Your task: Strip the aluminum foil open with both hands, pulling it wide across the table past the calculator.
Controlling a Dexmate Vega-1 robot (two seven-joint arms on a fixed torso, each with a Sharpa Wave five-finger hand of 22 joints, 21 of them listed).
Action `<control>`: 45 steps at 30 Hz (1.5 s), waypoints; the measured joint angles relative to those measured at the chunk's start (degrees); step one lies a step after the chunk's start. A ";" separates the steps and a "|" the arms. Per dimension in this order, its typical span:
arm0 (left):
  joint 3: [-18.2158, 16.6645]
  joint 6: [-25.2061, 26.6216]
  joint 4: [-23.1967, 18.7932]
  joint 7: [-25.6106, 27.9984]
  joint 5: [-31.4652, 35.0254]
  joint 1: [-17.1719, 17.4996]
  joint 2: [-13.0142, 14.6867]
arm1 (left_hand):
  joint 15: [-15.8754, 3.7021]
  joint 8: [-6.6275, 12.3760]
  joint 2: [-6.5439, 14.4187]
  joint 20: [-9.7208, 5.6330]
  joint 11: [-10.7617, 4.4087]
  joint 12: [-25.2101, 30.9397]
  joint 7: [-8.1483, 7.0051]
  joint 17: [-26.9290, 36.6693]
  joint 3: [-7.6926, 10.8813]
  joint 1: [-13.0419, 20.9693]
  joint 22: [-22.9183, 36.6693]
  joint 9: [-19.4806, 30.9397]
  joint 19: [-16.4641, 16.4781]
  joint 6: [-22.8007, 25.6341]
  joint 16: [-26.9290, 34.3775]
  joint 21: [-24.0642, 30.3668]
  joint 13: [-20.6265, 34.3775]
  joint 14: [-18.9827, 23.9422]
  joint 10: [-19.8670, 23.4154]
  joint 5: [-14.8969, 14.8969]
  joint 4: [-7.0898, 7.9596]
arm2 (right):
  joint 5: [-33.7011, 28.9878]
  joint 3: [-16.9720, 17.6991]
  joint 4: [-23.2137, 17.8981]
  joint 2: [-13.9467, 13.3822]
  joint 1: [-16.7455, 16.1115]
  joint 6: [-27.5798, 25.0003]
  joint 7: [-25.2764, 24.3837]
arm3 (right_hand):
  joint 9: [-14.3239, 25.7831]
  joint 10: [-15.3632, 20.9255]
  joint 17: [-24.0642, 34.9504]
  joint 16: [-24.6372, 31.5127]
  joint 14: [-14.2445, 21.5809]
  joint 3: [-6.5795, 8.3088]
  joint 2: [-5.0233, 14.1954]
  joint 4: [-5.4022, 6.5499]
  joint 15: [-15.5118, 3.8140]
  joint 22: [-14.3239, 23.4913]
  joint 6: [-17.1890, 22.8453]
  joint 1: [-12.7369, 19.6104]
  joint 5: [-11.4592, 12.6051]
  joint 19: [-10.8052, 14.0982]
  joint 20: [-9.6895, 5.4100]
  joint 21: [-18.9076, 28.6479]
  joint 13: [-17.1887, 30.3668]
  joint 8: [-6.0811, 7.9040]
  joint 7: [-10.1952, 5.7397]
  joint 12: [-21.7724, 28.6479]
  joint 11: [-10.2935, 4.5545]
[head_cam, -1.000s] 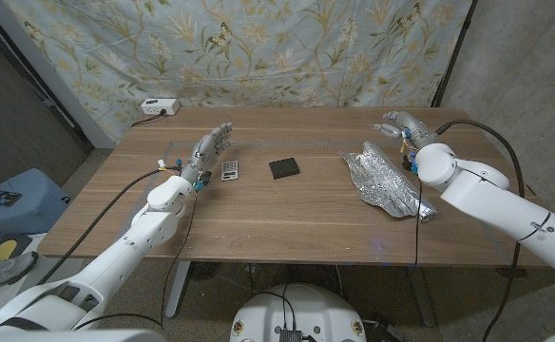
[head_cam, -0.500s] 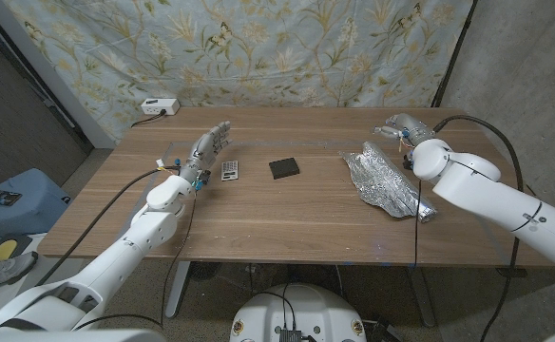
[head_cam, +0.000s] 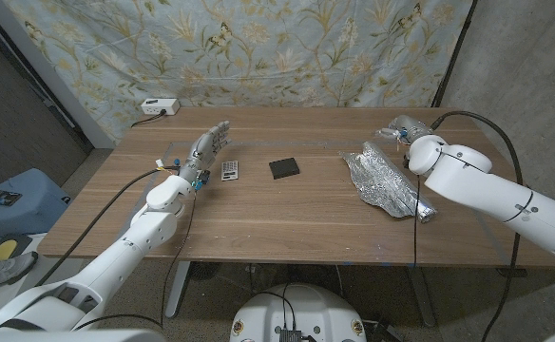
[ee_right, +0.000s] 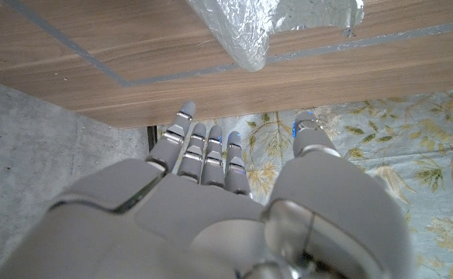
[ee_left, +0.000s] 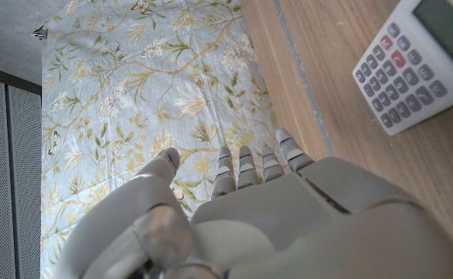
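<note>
Left robot hand [head_cam: 210, 145] empty, fingers apart, beside calculator [head_cam: 229, 170]; right robot hand [head_cam: 400, 126] half-hidden, fingers apart, behind foil [head_cam: 384, 178]

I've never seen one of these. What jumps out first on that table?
The crumpled foil gleams at the table's right side, with the right hand open just behind it. Across the table the left hand stands open beside a small calculator, a black block between.
</note>
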 measured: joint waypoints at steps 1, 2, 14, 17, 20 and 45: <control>0.00 0.00 0.01 0.00 0.00 0.00 -0.01 | 0.00 0.00 0.00 0.00 0.00 0.00 0.09 0.00 0.07 0.00 0.00 0.00 0.00 0.09 0.00 0.00 -0.02 0.00 0.00 0.00 -0.07 | 0.14 0.00 0.00 0.00 0.00 -0.56 0.09 | 0.00 0.00 0.03 0.00 0.00 0.00 0.00 0.00 0.00 0.00 0.00 0.00 0.00 0.00 0.00 0.00 0.00 0.00 0.00 0.00 0.00; 0.00 0.00 0.02 0.00 0.00 0.00 -0.02 | 0.00 0.00 0.00 0.00 0.00 0.00 0.09 0.00 0.07 0.00 0.00 0.00 0.00 0.09 0.00 0.00 -0.02 0.00 0.00 0.00 -0.07 | 0.33 0.00 0.00 0.00 0.00 -1.21 0.18 | 0.00 0.00 0.03 0.00 0.00 -0.11 0.00 0.11 0.00 0.00 0.00 0.00 0.00 0.00 0.00 0.00 0.00 0.00 0.00 0.00 0.00; 0.00 0.00 0.31 0.04 -0.03 0.03 -0.18 | 0.31 0.00 0.00 0.00 0.00 0.00 0.08 0.00 0.31 0.00 0.00 0.00 0.00 0.08 0.00 -0.44 -0.02 0.31 -0.01 0.00 -0.31 | 2.86 -3.32 -1.11 0.16 3.37 -6.33 0.87 | 0.29 -0.74 0.03 0.00 0.25 -0.24 0.00 0.24 0.35 -0.01 -0.21 0.00 0.00 0.08 0.34 0.00 0.01 0.00 0.19 0.00 0.74; 0.00 0.00 0.32 0.05 -0.06 0.09 -0.19 | 0.31 0.00 0.00 0.00 0.00 0.00 -0.22 0.00 0.31 0.00 0.00 0.00 0.00 0.40 0.00 -0.44 -0.01 0.31 -0.01 0.00 -0.31 | 3.45 -3.95 -1.10 0.08 3.97 -7.40 1.01 | 0.29 -0.95 0.22 0.00 -0.05 -0.53 0.00 -0.04 0.65 -0.01 -0.21 0.00 0.00 -0.01 0.43 0.00 -0.11 0.00 0.19 0.00 0.94; -0.02 0.00 0.31 0.06 -0.11 0.14 -0.21 | 0.31 0.00 0.00 0.00 0.00 0.00 -0.22 0.00 0.31 0.00 0.00 0.00 0.00 0.40 0.00 -0.44 -0.01 0.31 -0.01 0.00 -0.31 | 4.01 -4.90 -0.83 -0.18 4.95 -8.24 1.10 | 0.29 -0.95 0.29 0.00 0.26 -0.80 -0.04 0.16 0.96 -0.01 -0.33 0.03 0.00 -0.01 0.43 0.00 -0.27 0.00 0.27 0.00 0.94; -0.17 -0.31 -0.08 0.53 -0.10 0.44 -0.29 | 0.31 0.00 0.00 0.11 0.21 0.00 -0.22 0.00 0.78 0.00 0.00 0.00 0.51 0.39 -0.22 -0.87 0.00 0.30 0.19 0.00 -0.78 | 7.83 -9.85 3.82 -0.92 9.35 -10.81 2.44 | 0.56 -2.59 0.28 -0.36 -0.92 -2.15 -2.05 0.09 2.12 -0.02 -2.53 0.96 0.67 -0.82 1.84 0.00 -0.27 -0.29 0.16 -0.46 1.96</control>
